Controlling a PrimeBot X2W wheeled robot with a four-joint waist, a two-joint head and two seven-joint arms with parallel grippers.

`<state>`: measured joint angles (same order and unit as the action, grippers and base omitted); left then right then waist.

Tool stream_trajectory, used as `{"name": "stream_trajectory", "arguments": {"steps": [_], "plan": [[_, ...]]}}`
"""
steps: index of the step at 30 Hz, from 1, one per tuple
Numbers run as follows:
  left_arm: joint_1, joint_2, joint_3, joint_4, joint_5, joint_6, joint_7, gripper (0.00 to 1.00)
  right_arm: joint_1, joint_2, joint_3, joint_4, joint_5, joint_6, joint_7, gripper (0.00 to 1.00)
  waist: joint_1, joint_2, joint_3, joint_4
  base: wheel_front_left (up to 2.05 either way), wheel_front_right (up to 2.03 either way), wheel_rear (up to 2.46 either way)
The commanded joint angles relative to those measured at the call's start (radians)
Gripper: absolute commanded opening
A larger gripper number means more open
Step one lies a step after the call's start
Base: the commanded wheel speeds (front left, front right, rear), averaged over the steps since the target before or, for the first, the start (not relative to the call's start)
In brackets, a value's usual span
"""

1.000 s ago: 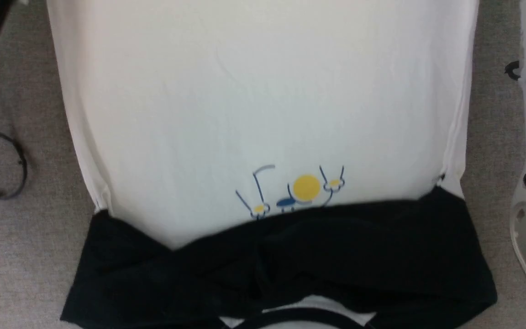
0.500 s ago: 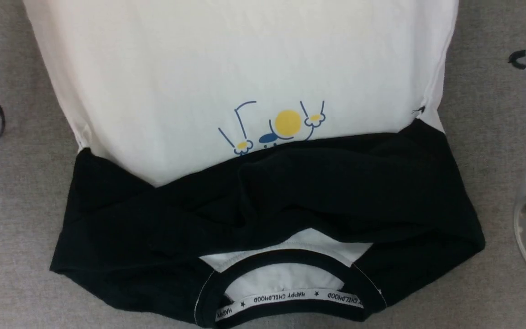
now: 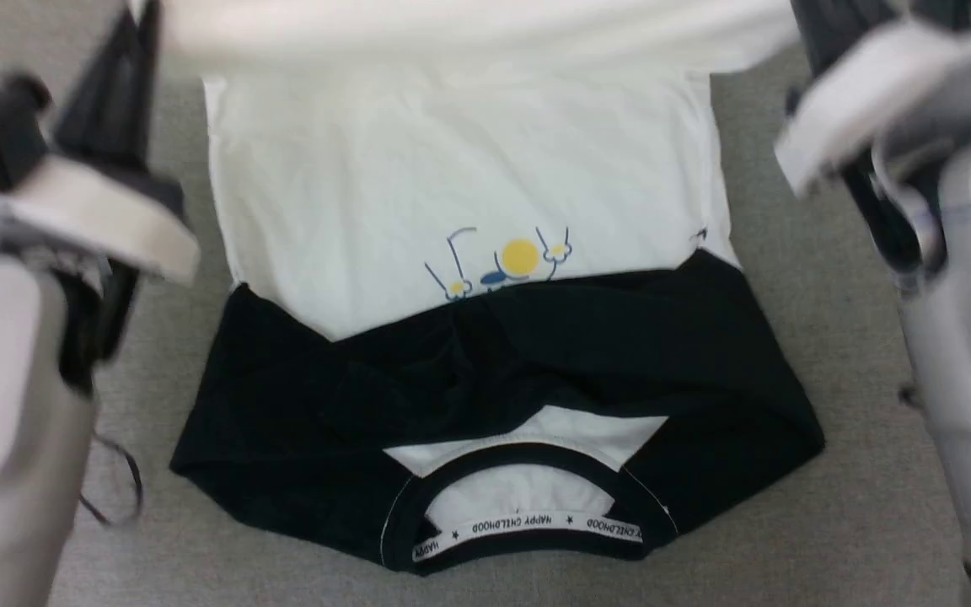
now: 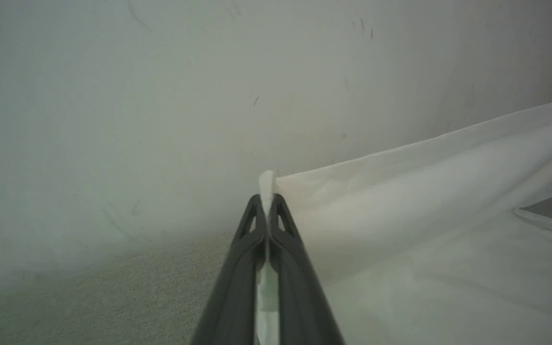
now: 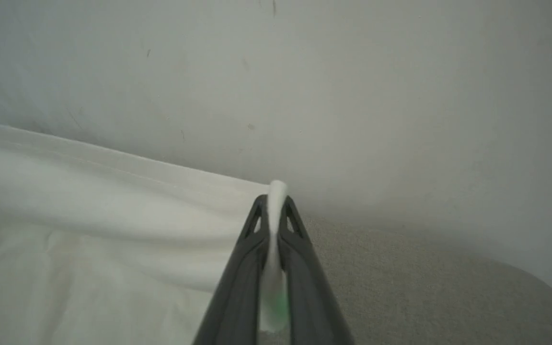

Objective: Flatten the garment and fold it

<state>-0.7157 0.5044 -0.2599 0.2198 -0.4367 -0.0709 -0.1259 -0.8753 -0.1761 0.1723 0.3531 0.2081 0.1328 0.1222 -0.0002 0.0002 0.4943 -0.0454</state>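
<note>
The garment (image 3: 469,169) lies on the grey surface with its collar (image 3: 528,527) nearest me. Its black sleeves are folded across the chest, just below the yellow-and-blue print (image 3: 502,261). The far white hem (image 3: 469,34) is lifted off the surface and stretched between both grippers. My left gripper (image 3: 144,17) is shut on the hem's left corner, and white cloth (image 4: 424,201) is pinched between its fingertips (image 4: 267,196). My right gripper (image 3: 802,25) is shut on the right corner, where cloth (image 5: 89,201) pokes out past its fingertips (image 5: 276,196).
Grey carpet-like surface (image 3: 839,472) surrounds the shirt on all sides. A thin black cable loop (image 3: 119,489) lies at the lower left beside my left forearm (image 3: 5,405). A pale wall (image 4: 161,96) stands beyond the surface's far edge.
The head view has pulled back, so the whole shirt looks smaller. Both arms have come into view at the top corners, holding the raised hem.
</note>
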Motion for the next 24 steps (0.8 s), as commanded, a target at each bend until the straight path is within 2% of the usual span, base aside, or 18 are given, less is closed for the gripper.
{"name": "stream_trajectory", "arguments": {"steps": [1,6,13,19,24], "plan": [[0.069,0.011,-0.001,-0.046,-0.009,-0.002,-0.002,0.0,0.072,-0.028,-0.001,-0.051,0.022,-0.002,0.002,0.0,0.0002,-0.0002,-0.156,0.028,0.0,0.0,0.0],[0.353,0.022,0.023,-0.211,-0.044,0.076,0.008,0.0,0.344,-0.081,-0.038,-0.238,0.079,-0.002,0.062,0.0,0.0002,-0.0002,-0.241,0.041,0.0,0.0,0.0],[0.697,-0.026,0.031,-0.338,-0.111,0.164,-0.006,0.0,0.645,-0.047,-0.117,-0.427,0.095,-0.002,0.163,0.0,0.0002,-0.0002,-0.295,0.048,0.0,0.0,0.0],[0.83,-0.077,0.0,-0.331,-0.146,0.17,-0.04,0.0,0.825,0.012,-0.186,-0.513,0.051,-0.002,0.22,0.0,0.0002,-0.0002,-0.302,0.06,0.0,0.0,0.0],[0.866,-0.089,-0.025,-0.29,-0.152,0.157,-0.049,0.0,0.935,0.049,-0.212,-0.521,0.016,-0.002,0.265,0.0,0.0002,-0.0002,-0.305,0.065,0.0,0.0,0.0]]}}
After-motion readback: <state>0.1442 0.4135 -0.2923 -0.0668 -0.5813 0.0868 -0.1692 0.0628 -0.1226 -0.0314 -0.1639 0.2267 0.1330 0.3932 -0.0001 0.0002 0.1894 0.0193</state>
